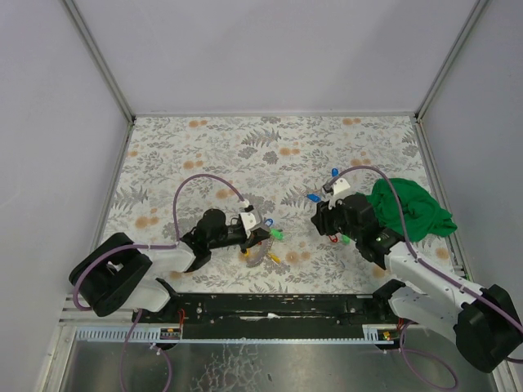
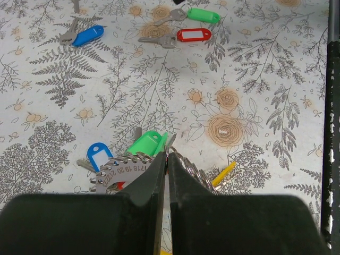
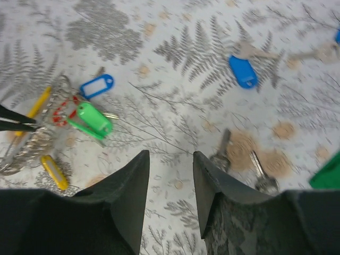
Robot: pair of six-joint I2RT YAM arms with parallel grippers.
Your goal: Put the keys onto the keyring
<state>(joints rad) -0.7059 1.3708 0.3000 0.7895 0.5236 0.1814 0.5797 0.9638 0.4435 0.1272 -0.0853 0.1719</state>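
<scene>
The keyring (image 2: 194,167) is a silvery coil with green (image 2: 146,143), blue (image 2: 98,155) and yellow (image 2: 223,174) tags, held up over the floral tabletop (image 1: 245,147). My left gripper (image 2: 167,155) is shut on the ring's top edge. In the top view the ring (image 1: 261,250) sits just in front of the left gripper (image 1: 255,237). Loose keys lie beyond: blue-tagged (image 2: 87,35), red-tagged (image 2: 194,35), green-tagged (image 2: 203,15). My right gripper (image 3: 171,159) is open and empty, low over the table between the keyring (image 3: 26,149) and two key blades (image 3: 223,151).
A green cloth (image 1: 413,208) lies bunched at the right, beside the right arm. Another blue-tagged key (image 3: 243,71) lies beyond the right gripper, with one more key (image 3: 321,51) at the top right edge. White walls enclose the table.
</scene>
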